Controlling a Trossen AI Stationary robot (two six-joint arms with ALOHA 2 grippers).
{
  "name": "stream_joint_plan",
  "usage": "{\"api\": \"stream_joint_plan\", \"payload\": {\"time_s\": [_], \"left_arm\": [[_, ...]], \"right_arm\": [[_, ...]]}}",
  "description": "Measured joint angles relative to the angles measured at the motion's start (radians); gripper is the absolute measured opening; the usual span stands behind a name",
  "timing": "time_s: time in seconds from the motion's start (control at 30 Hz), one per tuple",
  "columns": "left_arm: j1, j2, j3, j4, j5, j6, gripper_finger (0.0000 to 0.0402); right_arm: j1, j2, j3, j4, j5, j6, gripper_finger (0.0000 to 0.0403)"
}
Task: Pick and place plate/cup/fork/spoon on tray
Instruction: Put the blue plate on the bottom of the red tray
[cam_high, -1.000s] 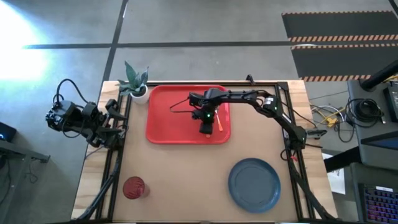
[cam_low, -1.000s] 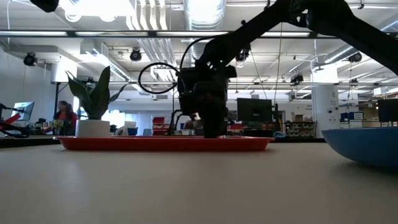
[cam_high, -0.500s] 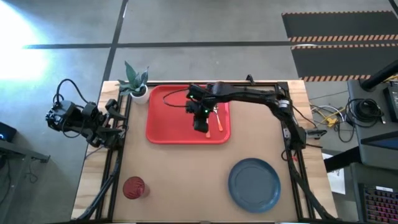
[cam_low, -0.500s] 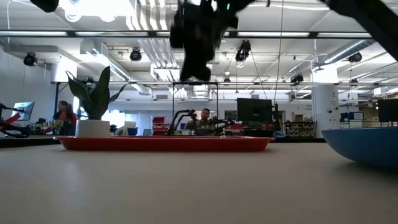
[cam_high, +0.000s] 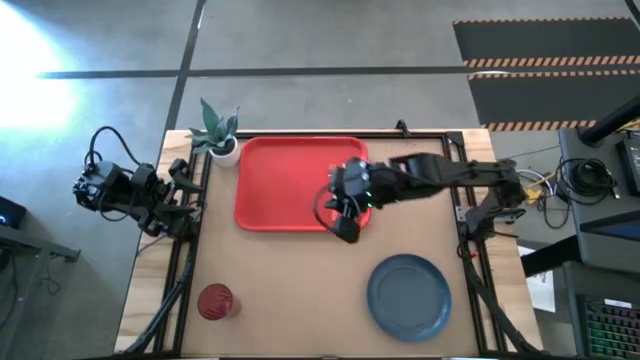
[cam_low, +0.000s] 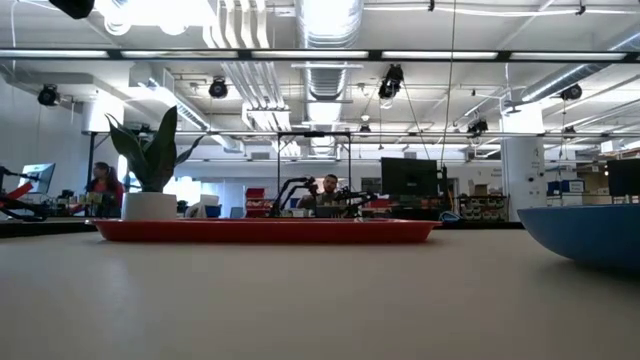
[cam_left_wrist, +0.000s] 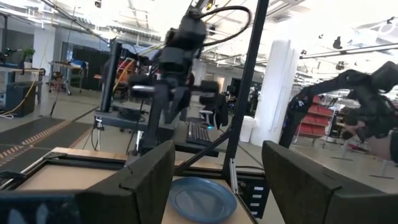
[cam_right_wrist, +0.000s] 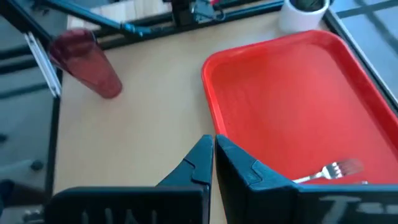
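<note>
1. My right fingers (cam_right_wrist: 213, 163) are pressed together with nothing between them. In the high view they (cam_high: 347, 228) hang over the tray's (cam_high: 262, 215) front right corner, at its rim.

2. My left fingers (cam_left_wrist: 214, 180) are partly open and hold nothing. That arm waits off the counter's (cam_high: 300, 290) left edge, near the back left corner.

3. Done so far: the fork (cam_right_wrist: 328, 171) lies inside the tray (cam_right_wrist: 280, 99), tines visible in the right wrist view, close under my right gripper. In the high view the arm covers that spot.

4. The spoon: I cannot find it in any view. It may lie under my right arm on the tray, but I cannot confirm this.

5. Left to do: the plate (cam_high: 408, 297) rests on the counter near the front right corner, well apart from the tray.

6. Left to do: the cup (cam_high: 215, 301) stands upright near the front left corner of the counter, also well apart from the tray. The right wrist view shows it (cam_right_wrist: 87, 63) on bare counter.

7. Judgement: at most half of the items are placed; plate and cup remain.
</note>
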Motion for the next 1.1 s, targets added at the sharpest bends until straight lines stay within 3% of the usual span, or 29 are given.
{"api": "stream_joint_plan", "payload": {"time_s": [0.2,0.4,0.63,0.87,1.1], "left_arm": [[0.000,0.020,-0.003,-0.019,-0.036,-0.017,0.0225],[0.000,0.064,-0.002,-0.026,-0.035,-0.053,0.0225],[0.000,0.088,0.007,-0.026,-0.034,-0.053,0.0225],[0.000,0.087,0.010,-0.023,-0.034,-0.052,0.0225],[0.000,0.091,0.010,-0.024,-0.030,-0.052,0.0225]], "right_arm": [[0.102,-0.019,-0.001,-0.020,0.131,0.040,0.0008],[0.110,0.017,-0.001,-0.090,0.182,0.081,0.0012],[0.087,0.089,-0.002,-0.535,0.094,0.338,0.0051],[0.088,0.099,-0.082,-0.529,-0.032,0.426,0.0096],[0.095,0.089,-0.240,-0.533,-0.163,0.516,0.0114]]}}
